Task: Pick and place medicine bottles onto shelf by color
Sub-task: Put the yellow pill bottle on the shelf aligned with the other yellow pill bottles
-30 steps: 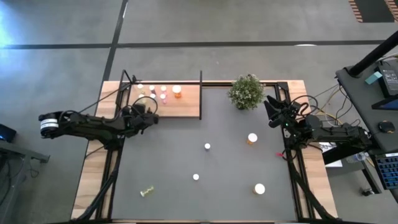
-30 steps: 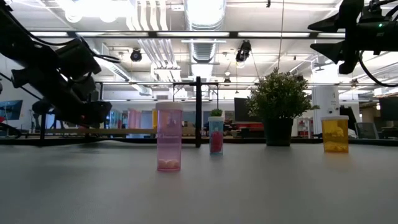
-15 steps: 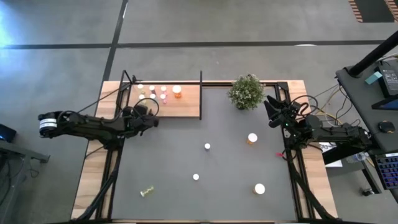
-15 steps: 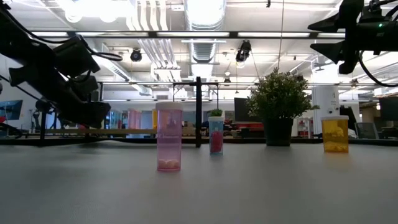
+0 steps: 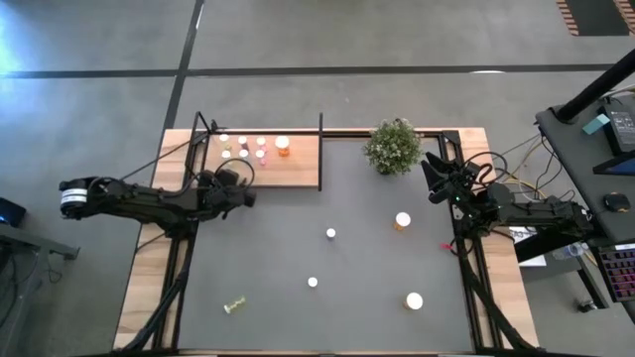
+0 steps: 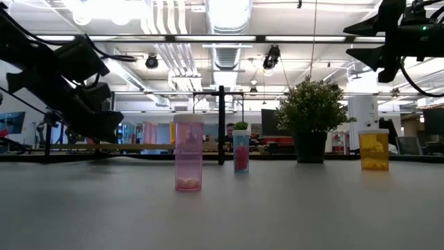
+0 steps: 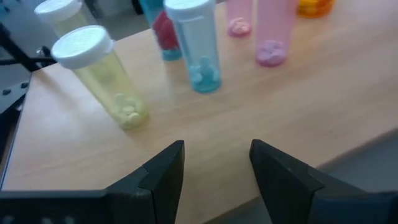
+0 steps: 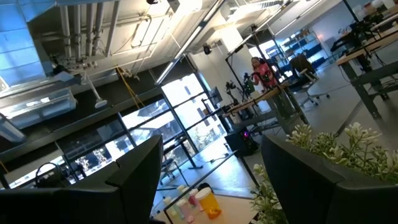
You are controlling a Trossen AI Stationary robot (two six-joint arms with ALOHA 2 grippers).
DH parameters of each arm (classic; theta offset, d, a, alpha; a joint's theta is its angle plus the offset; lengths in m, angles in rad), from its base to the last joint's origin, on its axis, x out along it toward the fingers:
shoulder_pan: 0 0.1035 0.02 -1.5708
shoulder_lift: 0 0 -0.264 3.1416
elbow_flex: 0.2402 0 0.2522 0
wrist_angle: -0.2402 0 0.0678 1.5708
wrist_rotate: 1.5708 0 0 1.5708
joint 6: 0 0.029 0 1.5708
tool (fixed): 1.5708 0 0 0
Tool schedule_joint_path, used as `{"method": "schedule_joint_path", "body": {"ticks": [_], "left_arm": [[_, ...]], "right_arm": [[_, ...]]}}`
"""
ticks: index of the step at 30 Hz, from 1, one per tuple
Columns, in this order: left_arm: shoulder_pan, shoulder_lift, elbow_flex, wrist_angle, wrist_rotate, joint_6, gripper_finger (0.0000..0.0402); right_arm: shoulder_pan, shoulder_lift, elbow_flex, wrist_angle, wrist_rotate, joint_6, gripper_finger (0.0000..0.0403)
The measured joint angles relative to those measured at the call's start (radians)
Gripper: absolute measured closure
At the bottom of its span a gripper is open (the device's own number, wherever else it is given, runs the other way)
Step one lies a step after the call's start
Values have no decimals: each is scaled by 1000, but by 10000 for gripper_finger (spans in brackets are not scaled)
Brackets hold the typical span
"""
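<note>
I'm looking down on the dark table (image 5: 327, 297), the shelf (image 5: 288, 171) sitting at its far left corner.
The potted plant (image 5: 393, 146) is standing beside the shelf. My left gripper (image 7: 214, 163) is hovering at the shelf's near edge, fingers spread apart and gripping nothing. The right gripper (image 5: 433, 171) is waiting near the plant, fingers parted and empty. Medicine bottles are standing on the shelf: a yellow-green bottle (image 7: 99, 78), a bluish bottle (image 7: 196, 45), a pink bottle (image 7: 273, 31). More bottles are sitting scattered on the table, a pink one (image 6: 189, 152) nearest the low camera.

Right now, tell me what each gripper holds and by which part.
Nothing is held. The left gripper is open and empty over the light-wood shelf board; the right gripper is open and empty beside the bushy green potted plant.
</note>
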Motion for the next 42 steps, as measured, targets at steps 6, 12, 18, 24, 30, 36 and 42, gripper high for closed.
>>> {"method": "schedule_joint_path", "body": {"ticks": [6,12,18,24,30,36,42], "left_arm": [[-44,0,0,0,-1,14,228],[-92,-10,0,11,3,14,228],[-142,-38,-2,16,56,16,228],[-185,-64,-2,8,99,15,228],[-190,-62,-3,8,91,34,228],[-190,-65,-3,8,115,182,228],[-190,-63,-2,-4,150,322,228]], "right_arm": [[0,0,0,0,0,0,142],[0,0,0,0,0,0,142],[0,0,0,0,0,0,142],[0,0,0,0,0,0,142],[0,0,0,-1,0,0,142],[0,0,0,0,0,0,142],[0,0,0,0,0,0,142]]}}
